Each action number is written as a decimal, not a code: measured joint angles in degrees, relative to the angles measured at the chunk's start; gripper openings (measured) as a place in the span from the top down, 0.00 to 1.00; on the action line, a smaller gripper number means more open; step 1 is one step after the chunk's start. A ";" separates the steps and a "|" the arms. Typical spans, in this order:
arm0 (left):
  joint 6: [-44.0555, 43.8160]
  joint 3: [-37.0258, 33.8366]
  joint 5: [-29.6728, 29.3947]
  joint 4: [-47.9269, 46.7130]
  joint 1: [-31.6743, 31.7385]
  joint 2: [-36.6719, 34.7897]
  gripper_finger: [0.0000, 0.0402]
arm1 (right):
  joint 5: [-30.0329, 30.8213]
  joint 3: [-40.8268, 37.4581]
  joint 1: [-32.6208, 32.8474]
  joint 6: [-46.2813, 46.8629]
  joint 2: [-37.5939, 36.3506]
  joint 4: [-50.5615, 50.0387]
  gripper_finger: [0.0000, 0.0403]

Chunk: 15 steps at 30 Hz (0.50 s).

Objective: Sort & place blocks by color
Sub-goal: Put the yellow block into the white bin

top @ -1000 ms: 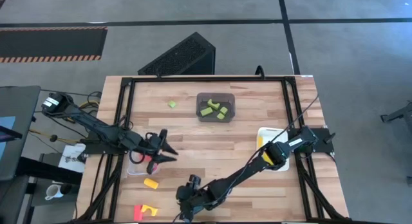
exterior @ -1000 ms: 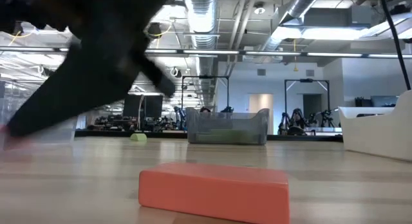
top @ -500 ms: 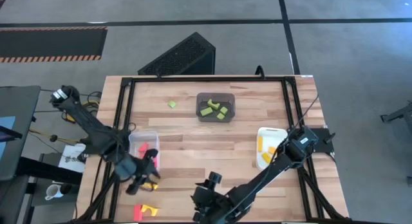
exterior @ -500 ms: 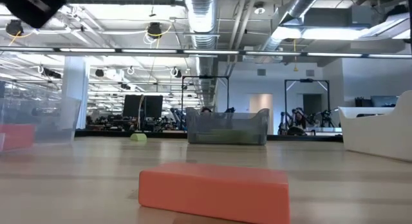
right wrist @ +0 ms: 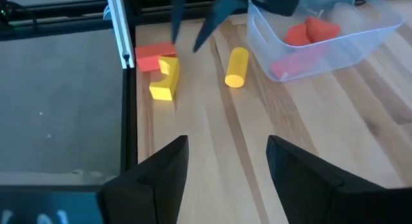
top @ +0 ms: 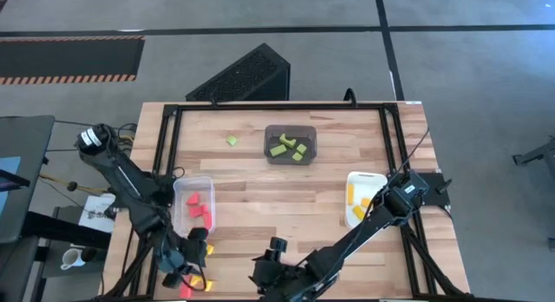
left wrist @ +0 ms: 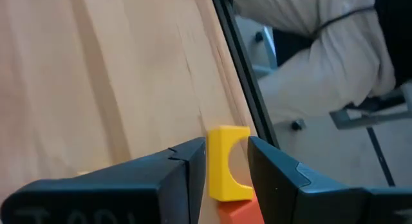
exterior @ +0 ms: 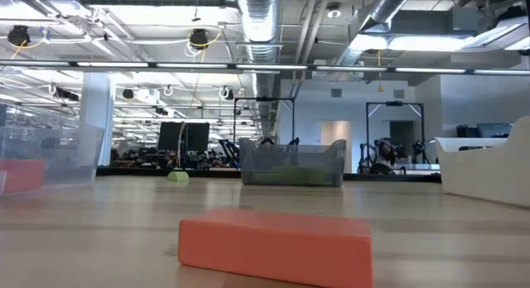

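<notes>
My left gripper (top: 189, 274) (left wrist: 226, 142) is open near the table's near-left corner, pointing down over a yellow arch block (left wrist: 225, 166) (right wrist: 165, 79). In the left wrist view its fingers stand on either side of the arch. The right wrist view shows them still above it. A red block (right wrist: 154, 53) lies against the arch, and a yellow cylinder (right wrist: 236, 66) lies nearby. My right gripper (top: 263, 282) (right wrist: 226, 141) is open and raised at the near edge, facing these blocks. A red bar (exterior: 273, 247) lies flat close to the low camera.
The clear bin (top: 192, 206) (right wrist: 360, 31) holds red blocks. The dark grey bin (top: 290, 144) holds green ones and the white bin (top: 364, 198) yellow ones. A loose green block (top: 231, 141) lies toward the far side. The table's black frame rail (right wrist: 122, 89) runs beside the arch.
My left gripper has swung from over the clear bin toward the near-left corner, coming down over the yellow arch and red block and leaving the low view. The clear bin with its red blocks now shows uncovered. My right gripper has shifted slightly toward the right along the near edge.
</notes>
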 joint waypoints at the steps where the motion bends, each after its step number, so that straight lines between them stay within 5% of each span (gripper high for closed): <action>1: -0.22 0.58 0.38 -0.20 -0.43 1.23 0.76 | -0.96 -0.70 -0.42 0.02 -0.09 0.95 0.43; 15: -0.48 7.90 2.77 -0.38 -2.50 14.93 0.75 | -5.62 -9.40 -1.76 -1.36 -1.88 10.36 0.50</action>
